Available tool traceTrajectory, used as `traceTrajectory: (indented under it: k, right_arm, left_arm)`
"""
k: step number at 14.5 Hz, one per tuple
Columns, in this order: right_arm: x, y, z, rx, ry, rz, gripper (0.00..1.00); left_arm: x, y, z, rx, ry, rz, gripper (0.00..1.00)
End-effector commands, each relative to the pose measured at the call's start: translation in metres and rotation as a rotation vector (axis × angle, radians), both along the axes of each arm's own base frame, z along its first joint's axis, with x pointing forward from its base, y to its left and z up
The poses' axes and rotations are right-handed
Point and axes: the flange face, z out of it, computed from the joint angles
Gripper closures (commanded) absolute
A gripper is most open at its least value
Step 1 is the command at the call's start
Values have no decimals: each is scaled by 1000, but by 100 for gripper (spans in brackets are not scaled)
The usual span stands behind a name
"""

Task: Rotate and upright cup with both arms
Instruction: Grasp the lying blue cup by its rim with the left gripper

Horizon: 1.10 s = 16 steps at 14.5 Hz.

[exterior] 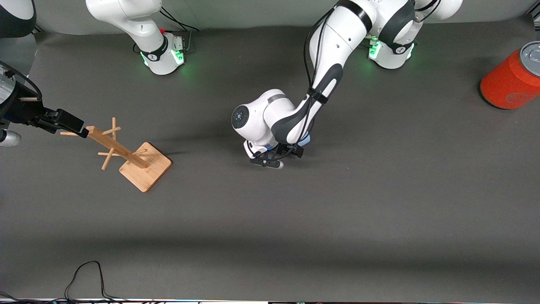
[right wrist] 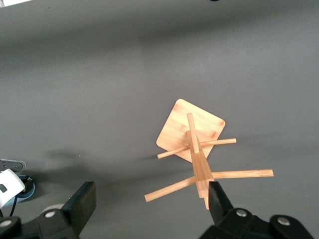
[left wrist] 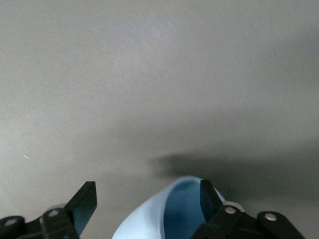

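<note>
While the left gripper (left wrist: 144, 204) sits low over the middle of the table, its fingers (left wrist: 83, 204) stand wide apart with the cup (left wrist: 172, 211) between them; one finger is right at the cup's rim, the other well clear of it, so no grip shows yet. That cup, light blue and lying on its side with its open mouth showing to the left wrist camera, peeks out in the front view as a sliver of blue (exterior: 304, 139) under the left arm's wrist. It rests on the dark grey table (exterior: 379, 202), about midway between the two ends. Over at the right arm's end, the right gripper (right wrist: 149, 206) hovers above a wooden mug tree (exterior: 126, 154), its fingers spread wide and holding nothing, with the tree's post top rising up between them. The tree stands upright on its square base, pegs sticking out. An orange-red can (exterior: 512, 78) stands at the left arm's end, near the table's edge.
</note>
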Motion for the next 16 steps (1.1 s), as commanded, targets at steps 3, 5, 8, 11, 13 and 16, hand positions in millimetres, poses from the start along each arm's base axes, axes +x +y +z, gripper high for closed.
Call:
traceTrajectory:
  k: [3,5,8,11,13,16]
  right_arm:
    - [8,4,-16,4,-6,34,0]
    - [7,4,-15,-3,-11,73,0]
    - [6,1,-14,-20,-13,114,0]
    - [5,3,-12,-16,-14,103,0]
    - [4,4,-11,-14,-15,101,0]
    - [3,0,-10,-9,-14,93,0]
  left_arm:
    - [-2,-4,13,40,98,-157,17]
    - [-13,-11,13,50,124,-210,41]
    - [-15,-7,13,99,154,-281,68]
    - [-9,-4,20,100,157,-312,100]
    - [-5,-2,29,106,141,-312,100]
    - [21,21,90,105,115,-278,100]
